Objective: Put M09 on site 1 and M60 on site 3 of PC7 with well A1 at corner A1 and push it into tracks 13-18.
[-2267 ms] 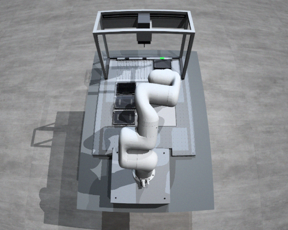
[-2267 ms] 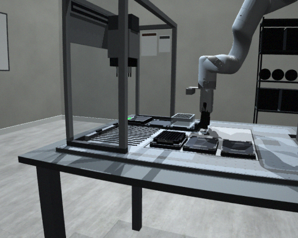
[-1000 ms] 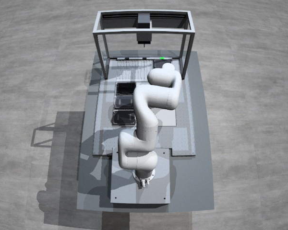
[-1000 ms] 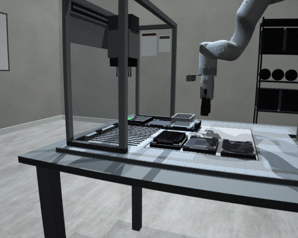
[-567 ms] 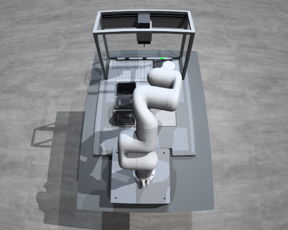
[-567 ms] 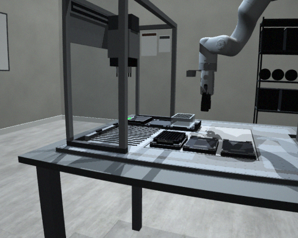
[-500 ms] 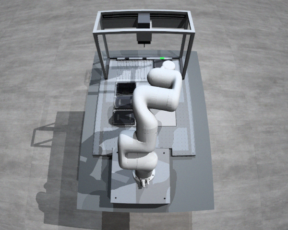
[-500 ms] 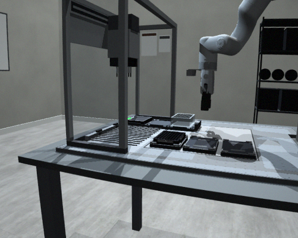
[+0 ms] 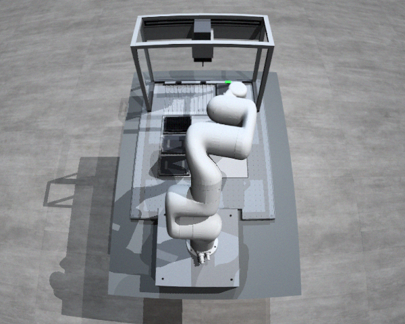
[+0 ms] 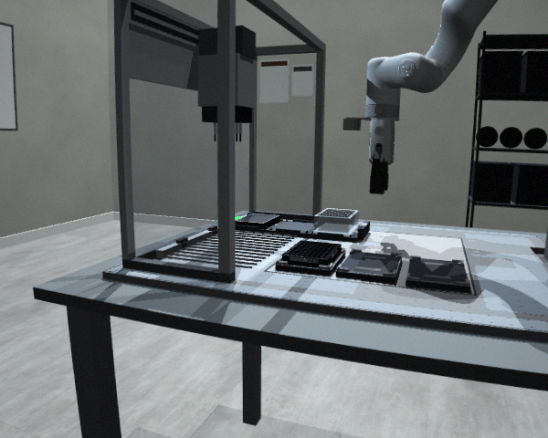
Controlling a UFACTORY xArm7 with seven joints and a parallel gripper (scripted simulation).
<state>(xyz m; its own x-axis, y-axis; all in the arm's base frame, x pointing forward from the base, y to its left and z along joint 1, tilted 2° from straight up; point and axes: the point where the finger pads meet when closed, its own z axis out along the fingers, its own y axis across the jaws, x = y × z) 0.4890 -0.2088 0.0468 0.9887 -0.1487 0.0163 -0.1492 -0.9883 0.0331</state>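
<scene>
The gripper [image 10: 378,184] hangs in the air, pointing straight down, well above the carrier [image 10: 307,227]. Its fingers [image 10: 374,180] stand wide apart, with nothing between them and nothing touching them. From the side view they read as one dark block, so the gap itself is hard to see.

The carrier lies in the rails at the far side of the instrument frame [image 10: 226,141], its near end sticking out from under the frame toward the arm. A pale deep block [image 10: 336,219] sits on that near end, just below and to the left of the gripper in the side view. A flat dark plate [image 10: 258,218] sits on the carrier's far end, and the site between the two shows only dark carrier surface. Just beside the far end of the carrier a small green lamp [image 9: 227,82] glows.

In front of the carrier, a row of three nests runs beside the apron. The nest nearest the frame holds a black plate with many wells [image 10: 311,252]; the other two nests [image 10: 368,265] [image 10: 438,275] look bare.
</scene>
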